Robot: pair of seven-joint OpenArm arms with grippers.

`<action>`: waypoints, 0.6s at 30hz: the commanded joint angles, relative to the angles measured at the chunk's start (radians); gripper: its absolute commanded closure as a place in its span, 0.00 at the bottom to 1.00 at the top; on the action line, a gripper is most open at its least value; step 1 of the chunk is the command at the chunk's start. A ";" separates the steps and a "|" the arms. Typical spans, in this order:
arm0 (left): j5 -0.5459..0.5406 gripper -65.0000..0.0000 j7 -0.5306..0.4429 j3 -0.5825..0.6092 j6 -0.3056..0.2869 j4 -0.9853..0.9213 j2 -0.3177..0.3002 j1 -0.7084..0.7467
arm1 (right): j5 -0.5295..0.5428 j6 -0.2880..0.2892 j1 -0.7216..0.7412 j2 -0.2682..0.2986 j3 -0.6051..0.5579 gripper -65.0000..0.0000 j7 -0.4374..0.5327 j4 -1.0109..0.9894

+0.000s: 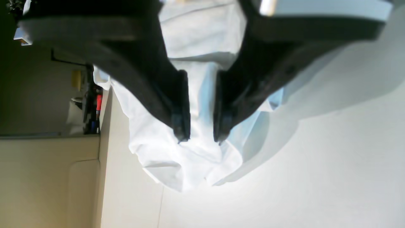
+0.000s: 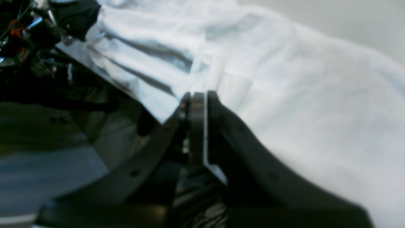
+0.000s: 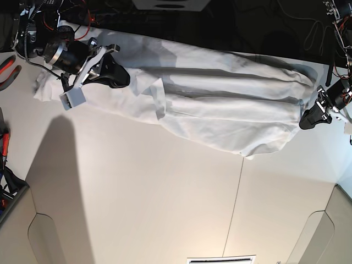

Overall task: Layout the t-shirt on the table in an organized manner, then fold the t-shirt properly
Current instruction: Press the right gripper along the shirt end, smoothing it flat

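Observation:
The white t-shirt [image 3: 209, 99] lies stretched in a long wrinkled band across the far part of the table [image 3: 143, 209]. In the base view my right gripper [image 3: 118, 74] is at the shirt's left end. In the right wrist view its fingers [image 2: 218, 110] are nearly closed and empty above the shirt [image 2: 284, 95]. My left gripper [image 3: 306, 120] is at the shirt's right end. In the left wrist view it [image 1: 202, 138] has bunched shirt cloth [image 1: 177, 158] between its narrowly parted fingertips, and the cloth hangs a little above the table [image 1: 316, 177], casting a shadow.
A thin dark seam [image 3: 237, 198] runs down the table's right half. Red-handled tools [image 3: 6, 66] lie at the left edge. Dark cables and equipment [image 3: 264, 27] run behind the far edge. The near corners have rounded cut-outs [image 3: 49, 236].

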 commanded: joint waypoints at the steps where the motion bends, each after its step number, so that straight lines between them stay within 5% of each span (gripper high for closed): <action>1: -0.026 0.74 -0.010 -0.006 -0.010 0.016 -0.025 -0.011 | 0.027 0.005 0.000 0.008 -0.001 1.00 -0.001 0.019; 3: -0.026 0.74 -0.010 -0.006 -0.010 0.016 -0.025 -0.011 | 0.027 0.007 -0.006 0.007 -0.001 1.00 -0.013 0.019; 6: -0.027 0.74 -0.010 -0.006 -0.010 0.016 -0.025 -0.011 | 0.049 0.028 -0.008 0.008 -0.002 0.64 -0.012 0.019; 18: -0.050 0.74 -0.011 -0.006 -0.010 0.016 -0.025 -0.011 | 0.082 0.031 -0.004 0.007 -0.153 0.63 -0.004 0.019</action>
